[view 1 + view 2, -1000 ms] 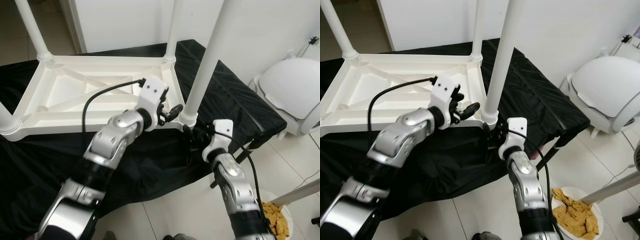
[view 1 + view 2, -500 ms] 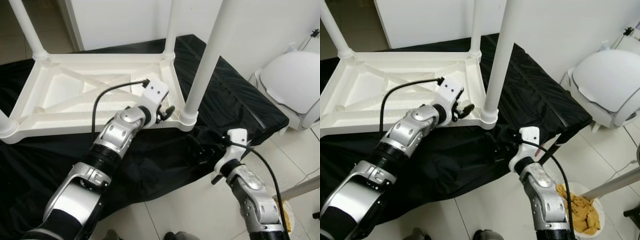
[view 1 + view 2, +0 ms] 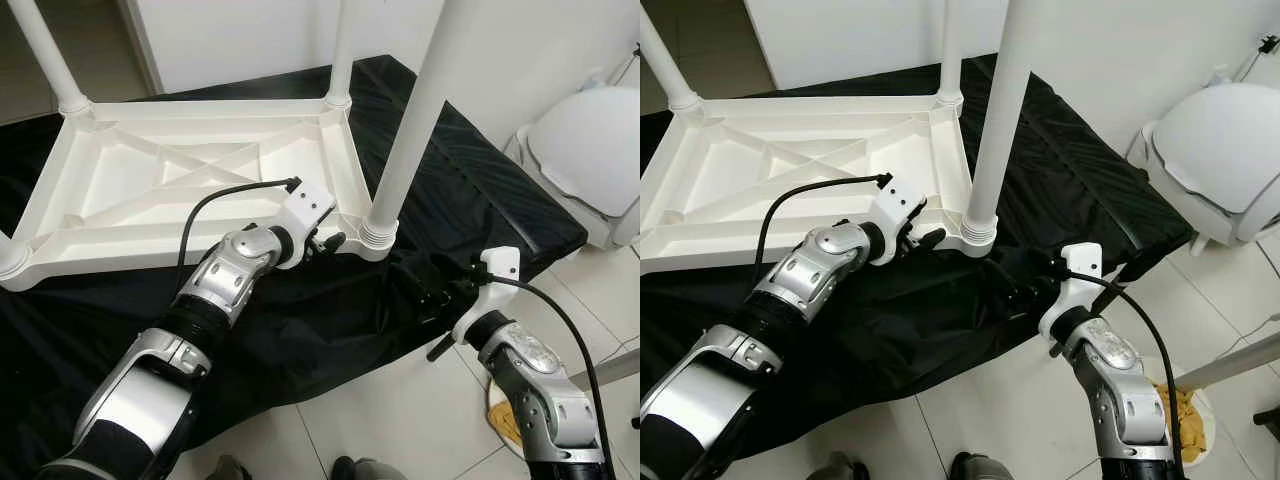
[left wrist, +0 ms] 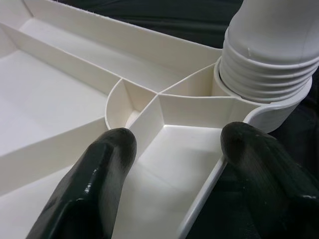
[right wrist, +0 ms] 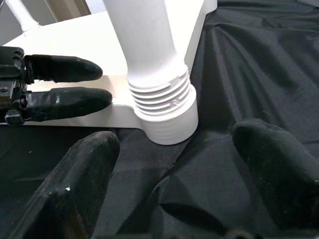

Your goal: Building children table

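Observation:
A white plastic children's table [image 3: 150, 190] lies upside down on a black cloth, its legs pointing up. The near right leg [image 3: 410, 120] stands in its ribbed corner socket [image 3: 377, 232]. My left gripper [image 3: 325, 243] is at that corner, open; in the left wrist view [image 4: 179, 144] one finger [image 4: 107, 164] is inside the frame and the other outside the rim. My right gripper [image 3: 432, 298] hovers low over the cloth a short way in front of the socket, open and holding nothing; the right wrist view [image 5: 177, 144] looks at the socket [image 5: 164, 112] between its fingers.
The black cloth [image 3: 480, 180] hangs over the platform's near edge to the tiled floor. A white domed appliance [image 3: 590, 150] stands at the right. A crumpled yellow cloth on a round white base sits on the floor by my right arm. Three other legs rise at the remaining corners.
My right gripper has drawn back from the leg's base, down and to the right. My left gripper has stayed near the corner rim, a little lower. The camera has shifted slightly.

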{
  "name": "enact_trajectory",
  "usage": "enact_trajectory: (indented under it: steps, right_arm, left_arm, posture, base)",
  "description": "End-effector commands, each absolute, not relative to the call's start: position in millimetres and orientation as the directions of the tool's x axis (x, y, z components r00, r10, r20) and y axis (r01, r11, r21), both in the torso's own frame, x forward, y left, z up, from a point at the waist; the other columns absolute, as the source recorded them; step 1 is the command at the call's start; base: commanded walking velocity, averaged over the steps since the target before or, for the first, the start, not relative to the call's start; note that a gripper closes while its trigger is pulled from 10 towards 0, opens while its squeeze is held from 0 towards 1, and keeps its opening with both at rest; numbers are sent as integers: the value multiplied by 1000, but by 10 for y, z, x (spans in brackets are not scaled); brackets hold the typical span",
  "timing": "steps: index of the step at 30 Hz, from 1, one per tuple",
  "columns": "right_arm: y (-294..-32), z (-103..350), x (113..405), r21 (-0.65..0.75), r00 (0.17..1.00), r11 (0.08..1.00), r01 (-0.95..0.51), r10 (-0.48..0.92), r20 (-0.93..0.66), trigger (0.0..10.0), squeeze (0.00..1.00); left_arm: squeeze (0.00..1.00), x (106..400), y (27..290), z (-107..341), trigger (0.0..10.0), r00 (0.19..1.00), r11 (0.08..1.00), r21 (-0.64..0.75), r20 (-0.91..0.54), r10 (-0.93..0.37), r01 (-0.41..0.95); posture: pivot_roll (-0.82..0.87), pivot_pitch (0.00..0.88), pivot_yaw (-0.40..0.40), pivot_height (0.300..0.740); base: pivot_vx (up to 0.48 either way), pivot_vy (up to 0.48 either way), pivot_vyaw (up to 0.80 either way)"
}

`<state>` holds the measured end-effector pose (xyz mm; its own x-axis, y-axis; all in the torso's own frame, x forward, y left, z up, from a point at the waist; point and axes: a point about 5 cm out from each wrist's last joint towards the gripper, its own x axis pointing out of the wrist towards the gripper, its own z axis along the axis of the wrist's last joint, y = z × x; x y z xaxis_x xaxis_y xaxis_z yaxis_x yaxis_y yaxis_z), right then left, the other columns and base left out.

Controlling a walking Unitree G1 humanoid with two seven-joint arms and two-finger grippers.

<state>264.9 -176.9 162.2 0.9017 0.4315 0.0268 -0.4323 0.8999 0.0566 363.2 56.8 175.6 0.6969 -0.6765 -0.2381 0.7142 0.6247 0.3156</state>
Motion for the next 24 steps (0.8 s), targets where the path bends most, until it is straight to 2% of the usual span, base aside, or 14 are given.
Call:
enact_trajectory:
  steps: [1,6,10,14,17,24]
  right_arm:
    - [-1793,1671,2643,62,896,894,-444,442,37,10000,0]
    - [-1795,1708,2634,64,870,868,-492,491,30,10000,0]
    - [-1830,1730,2655,54,864,862,-504,503,22,10000,0]
    - [-1849,1742,2689,43,862,861,-507,507,18,10000,0]
    - [-1845,1742,2718,40,858,857,-514,514,16,10000,0]
    - [-1836,1748,2743,34,851,850,-525,525,12,10000,0]
  left_arm:
    - [0,3571,610,1567,10000,631,553,304,-340,-697,775]
    - [0,3524,637,1538,10000,571,491,293,-375,-731,821]
    - [0,3448,656,1571,10000,489,431,232,-367,-791,872]
    - [0,3442,697,1670,10000,469,425,202,-318,-824,883]
    - [0,3494,770,1790,10000,502,466,189,-280,-818,864]
    - [0,3500,809,1801,10000,516,478,196,-279,-810,856]
  posture:
    - [-138,175,-6,740]
    - [-138,168,-7,740]
    - [-138,159,-7,740]
    - [-136,157,-7,740]
    - [-127,146,-10,740]
    - [-123,141,-16,740]
  base:
    - [0,0,0]
    - [0,0,0]
    - [0,0,0]
    - [0,0,0]
    - [0,0,0]
    - [0,0,0]
